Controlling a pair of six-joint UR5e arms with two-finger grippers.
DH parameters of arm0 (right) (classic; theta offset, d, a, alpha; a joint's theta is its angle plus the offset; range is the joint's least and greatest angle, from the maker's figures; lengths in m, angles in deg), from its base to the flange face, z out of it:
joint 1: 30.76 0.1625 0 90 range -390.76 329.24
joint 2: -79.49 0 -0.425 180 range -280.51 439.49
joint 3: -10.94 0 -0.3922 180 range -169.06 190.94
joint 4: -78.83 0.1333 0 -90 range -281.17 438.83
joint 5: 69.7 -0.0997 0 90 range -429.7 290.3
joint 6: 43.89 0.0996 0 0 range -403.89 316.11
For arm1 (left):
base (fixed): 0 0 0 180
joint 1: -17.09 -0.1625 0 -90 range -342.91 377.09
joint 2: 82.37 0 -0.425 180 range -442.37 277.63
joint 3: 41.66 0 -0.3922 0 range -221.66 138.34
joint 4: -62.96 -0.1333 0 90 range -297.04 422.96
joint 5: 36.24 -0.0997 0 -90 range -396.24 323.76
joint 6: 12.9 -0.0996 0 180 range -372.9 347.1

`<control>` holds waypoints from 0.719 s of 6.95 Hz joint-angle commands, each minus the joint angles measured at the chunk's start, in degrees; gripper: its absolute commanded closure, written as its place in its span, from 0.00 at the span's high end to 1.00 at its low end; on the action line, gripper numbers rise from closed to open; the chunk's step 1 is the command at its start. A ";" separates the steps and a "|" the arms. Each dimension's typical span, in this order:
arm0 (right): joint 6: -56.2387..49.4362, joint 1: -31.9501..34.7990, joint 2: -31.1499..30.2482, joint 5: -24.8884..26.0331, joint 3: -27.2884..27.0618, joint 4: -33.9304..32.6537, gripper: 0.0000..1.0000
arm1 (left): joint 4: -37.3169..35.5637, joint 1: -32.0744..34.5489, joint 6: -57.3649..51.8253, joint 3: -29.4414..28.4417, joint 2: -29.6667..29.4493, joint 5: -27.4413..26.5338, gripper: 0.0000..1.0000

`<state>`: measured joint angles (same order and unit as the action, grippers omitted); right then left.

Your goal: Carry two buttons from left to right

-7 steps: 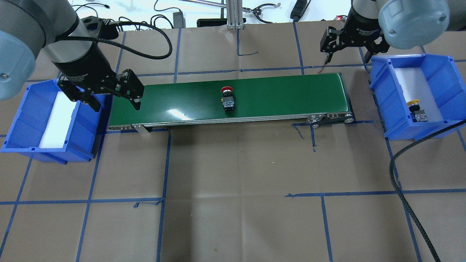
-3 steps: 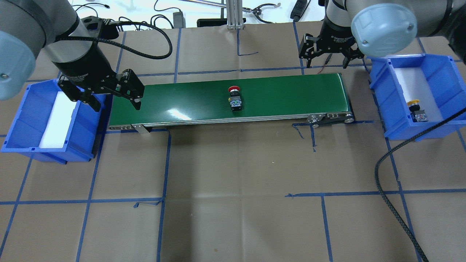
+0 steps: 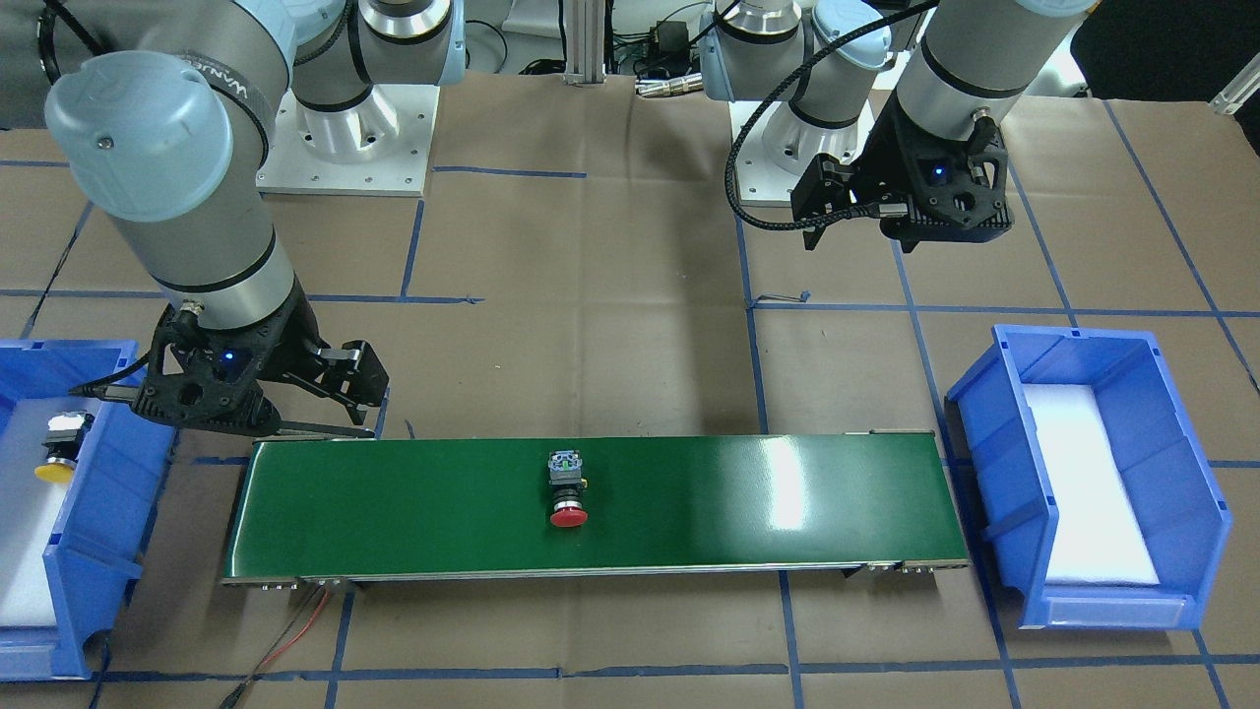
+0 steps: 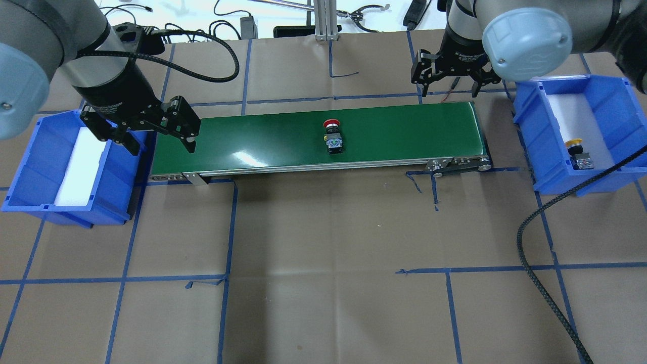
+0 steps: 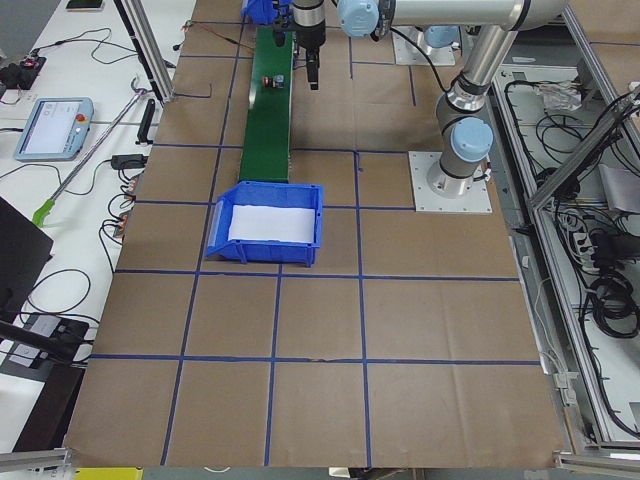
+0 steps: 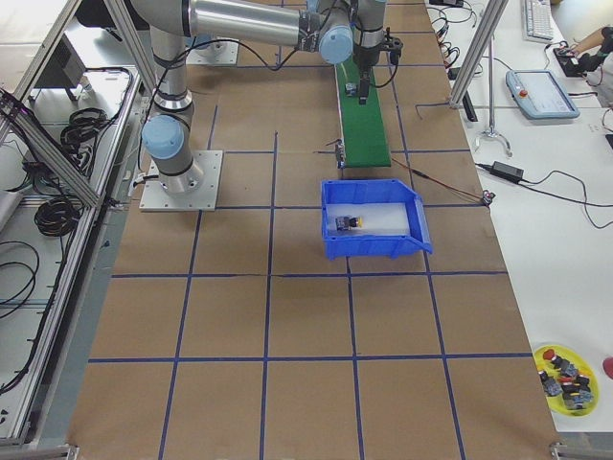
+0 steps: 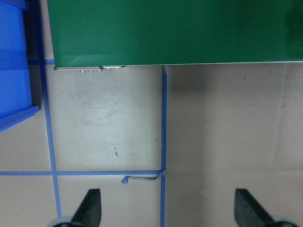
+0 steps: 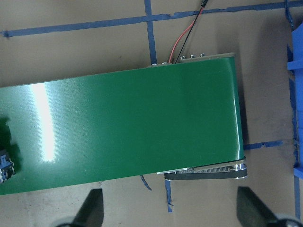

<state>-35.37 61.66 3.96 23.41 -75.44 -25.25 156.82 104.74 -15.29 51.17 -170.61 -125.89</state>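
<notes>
The red-capped button (image 4: 332, 136) lies on its side on the green conveyor belt (image 4: 404, 131), just right of the belt's middle; it also shows as the red-capped button (image 3: 568, 487). The yellow-capped button (image 4: 579, 154) rests in the right blue bin (image 4: 606, 96). My left gripper (image 4: 159, 139) hangs open and empty in front of the belt's left end, beside the left blue bin (image 4: 30, 167), which holds only white foam. My right gripper (image 4: 450, 83) is open and empty, above the belt's far right corner. In the right wrist view, a bit of the red-capped button (image 8: 4, 163) shows at the left edge.
Blue tape lines grid the brown table (image 4: 328, 253). A black cable (image 4: 536, 263) loops over the table's right front. Red and black wires (image 8: 187, 33) leave the belt's far right end. Cables and an aluminium post (image 4: 323, 20) sit past the far edge.
The red-capped button has travelled rightward along the belt. My right gripper has swung left, from beside the right bin to behind the belt's right end. The left arm has not moved.
</notes>
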 commanded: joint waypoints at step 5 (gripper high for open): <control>-0.17 0.30 1.53 -0.03 0.51 -1.22 1.00 | 0.00 -0.03 -0.07 -0.01 -0.09 0.00 1.00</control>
<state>-35.48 61.96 5.38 23.31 -74.96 -26.39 156.82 104.71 -15.36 51.15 -170.67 -125.93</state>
